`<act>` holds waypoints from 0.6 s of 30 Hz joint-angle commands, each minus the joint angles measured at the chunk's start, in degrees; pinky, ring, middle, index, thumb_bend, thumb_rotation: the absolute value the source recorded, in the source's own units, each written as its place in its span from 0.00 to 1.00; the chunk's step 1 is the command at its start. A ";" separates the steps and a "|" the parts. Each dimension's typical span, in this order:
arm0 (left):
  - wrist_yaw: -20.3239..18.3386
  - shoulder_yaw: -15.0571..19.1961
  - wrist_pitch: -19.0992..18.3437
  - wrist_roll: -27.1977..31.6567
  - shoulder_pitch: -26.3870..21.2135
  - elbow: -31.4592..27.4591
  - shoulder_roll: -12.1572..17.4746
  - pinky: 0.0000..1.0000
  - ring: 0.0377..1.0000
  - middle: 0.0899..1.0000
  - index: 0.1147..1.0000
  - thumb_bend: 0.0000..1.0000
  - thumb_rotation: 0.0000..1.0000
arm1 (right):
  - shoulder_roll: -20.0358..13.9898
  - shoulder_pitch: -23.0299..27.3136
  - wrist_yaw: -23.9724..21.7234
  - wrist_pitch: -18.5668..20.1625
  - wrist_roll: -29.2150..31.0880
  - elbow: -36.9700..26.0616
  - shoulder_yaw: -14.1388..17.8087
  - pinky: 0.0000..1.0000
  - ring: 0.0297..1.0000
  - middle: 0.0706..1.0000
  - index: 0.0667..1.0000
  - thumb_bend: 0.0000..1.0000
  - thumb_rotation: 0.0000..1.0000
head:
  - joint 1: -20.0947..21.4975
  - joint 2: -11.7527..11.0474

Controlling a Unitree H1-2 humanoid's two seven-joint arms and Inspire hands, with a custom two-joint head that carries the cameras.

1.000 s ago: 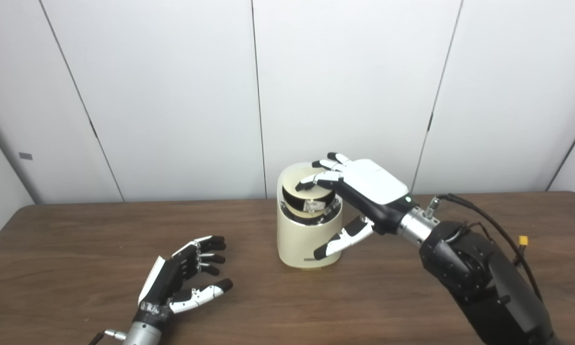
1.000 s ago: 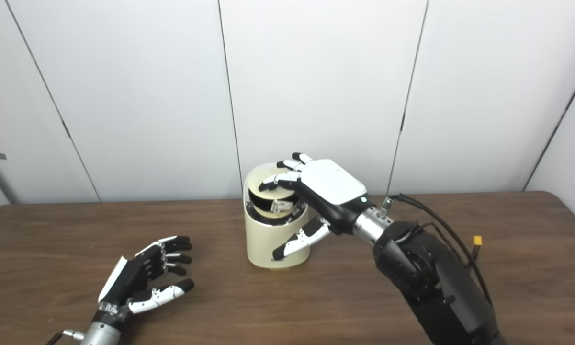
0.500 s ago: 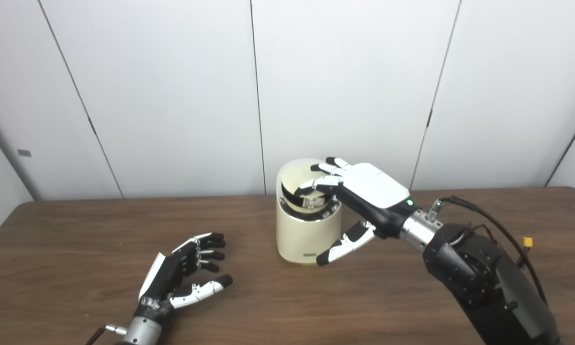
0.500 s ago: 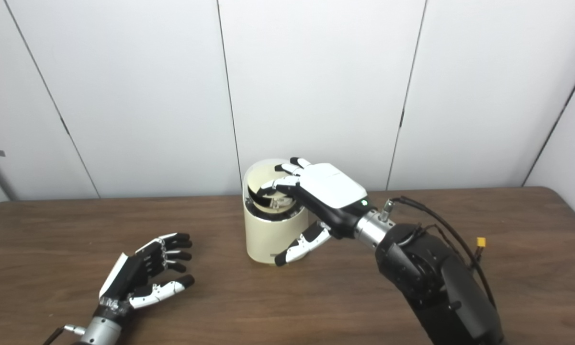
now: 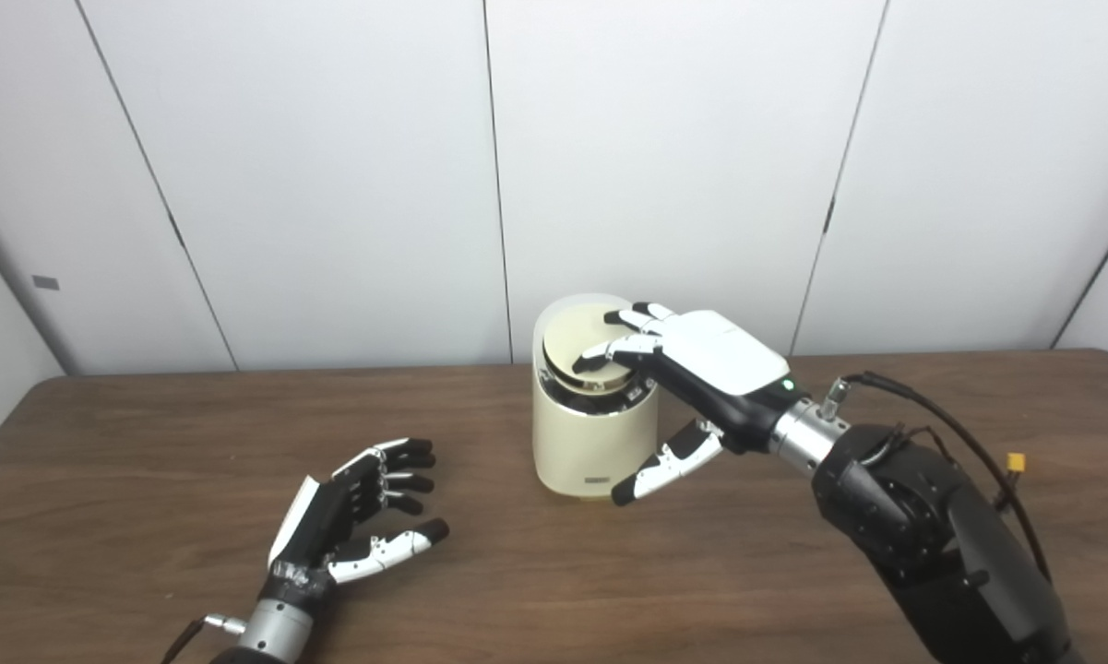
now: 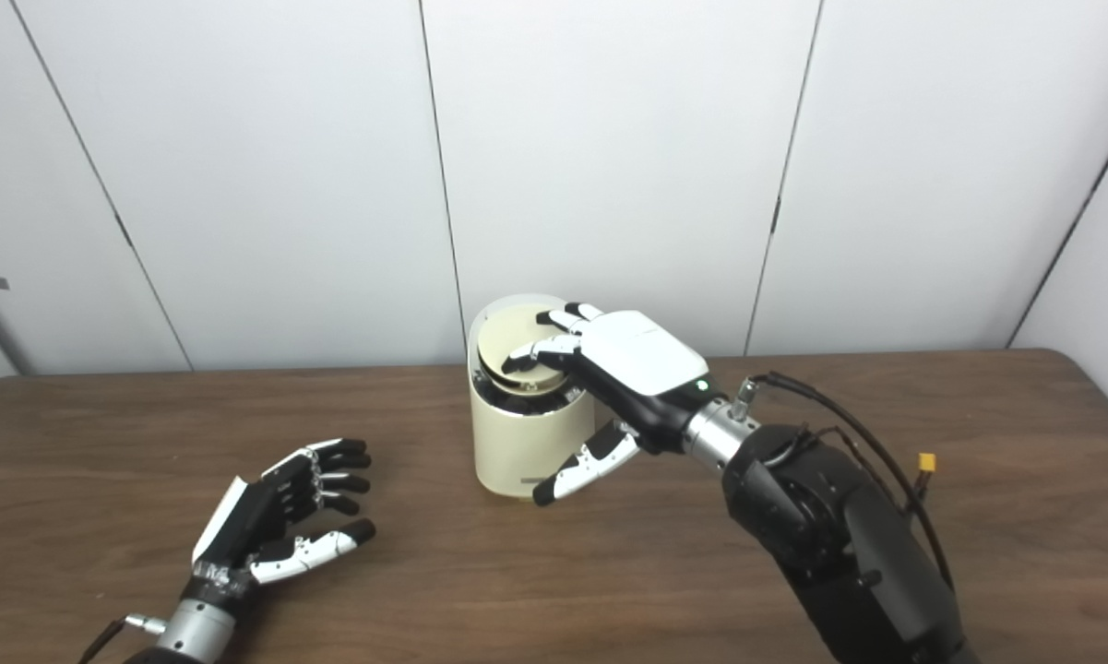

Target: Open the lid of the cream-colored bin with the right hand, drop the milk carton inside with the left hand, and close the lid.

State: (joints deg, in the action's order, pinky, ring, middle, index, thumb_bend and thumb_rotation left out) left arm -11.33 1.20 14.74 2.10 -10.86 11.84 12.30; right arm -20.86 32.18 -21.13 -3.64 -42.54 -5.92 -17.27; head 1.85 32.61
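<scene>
While left hand (image 5: 355, 526) idles, right hand (image 5: 701, 364) tops bin (image 5: 590, 443).

I have two head cams, side by side, both looking forward and down over the table (image 5: 129, 443) toward the white wall panels (image 5: 332, 166). My landmark is the cream-colored bin (image 5: 590, 443): in the left eye view it sits just right of centre, in the right eye view just left of centre, approx. mid-distance in both. Both views share nearly all the scene: bin, tabletop in front of and beside it, wall behind it. My arms come in from the bottom edge, left hand (image 6: 281, 521) left of and nearer than the bin, right hand (image 6: 609, 378) at its top.
</scene>
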 commanded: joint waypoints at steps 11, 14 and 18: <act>0.69 -0.06 0.43 -0.47 1.16 -0.68 -0.03 0.62 0.68 0.74 0.77 0.74 0.17 | -1.07 2.60 3.91 -1.60 -0.83 2.05 1.13 1.00 0.92 0.74 0.75 0.87 0.45 | -0.02 0.34; 0.76 -0.04 0.46 -0.45 1.23 -0.82 -0.16 0.61 0.68 0.74 0.77 0.74 0.17 | -1.35 2.47 2.69 -1.03 -1.48 1.30 0.65 1.00 0.94 0.75 0.76 0.87 0.45 | -0.04 0.60; 0.71 -0.06 0.78 -0.54 1.33 -0.80 -0.13 0.61 0.68 0.74 0.77 0.74 0.17 | -2.22 2.32 0.85 -1.79 -2.84 0.26 -0.79 0.98 0.94 0.76 0.77 0.87 0.44 | -0.40 0.81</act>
State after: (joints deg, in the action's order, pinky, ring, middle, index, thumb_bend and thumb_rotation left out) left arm -11.31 1.18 14.68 1.85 -10.50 11.46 12.28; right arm -21.48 32.62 -19.57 -5.02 -44.34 -4.34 -17.87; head 1.41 33.40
